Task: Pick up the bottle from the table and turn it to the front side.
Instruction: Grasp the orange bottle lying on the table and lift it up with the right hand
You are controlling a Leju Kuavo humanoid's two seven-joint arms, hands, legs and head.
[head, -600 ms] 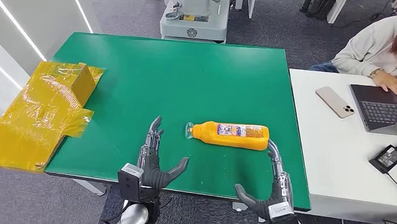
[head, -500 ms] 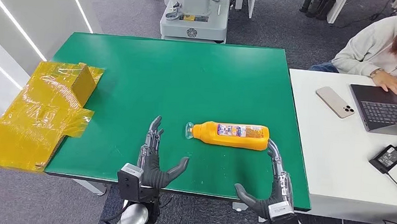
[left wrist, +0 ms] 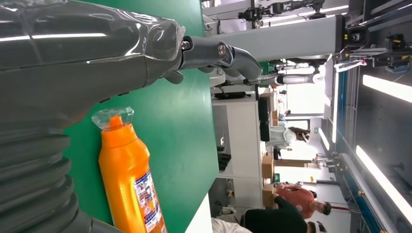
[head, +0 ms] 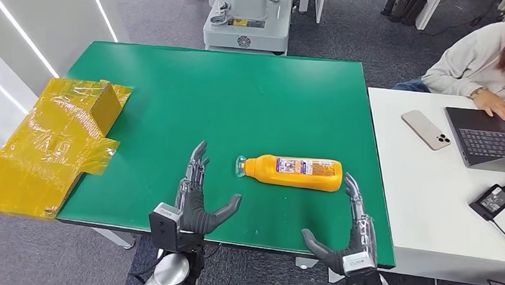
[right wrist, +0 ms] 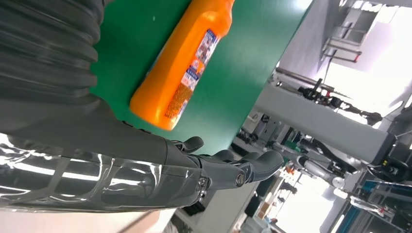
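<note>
Far left, a crumpled heap of yellow wrapped cardboard [head: 54, 143] hangs over the edge of the green table [head: 239, 90]. Next along, the left hand [head: 196, 201] rests near the front edge, fingers spread and thumb out, holding nothing. Just to its right the orange bottle [head: 293, 172] lies on its side, clear cap pointing at the left hand, printed label facing up. Beyond the bottle's base the right hand [head: 348, 240] is also spread and empty, its fingertips [head: 350, 183] just beside the bottle; from overhead I cannot tell whether they touch it. The left wrist camera brings the bottle [left wrist: 128, 182] close and shows the clear cap [left wrist: 112, 116] over an orange neck, which the overhead picture leaves small; the right wrist camera shows the bottle [right wrist: 182, 65] from its base end, with a sliver of green between it and the fingers. To the right stands a white desk [head: 421, 207] with a phone [head: 426, 129], a laptop [head: 488, 137] and a seated person [head: 478, 59] typing. Grey carpet runs behind, with a grey machine base [head: 245, 23] past the table's far edge.
</note>
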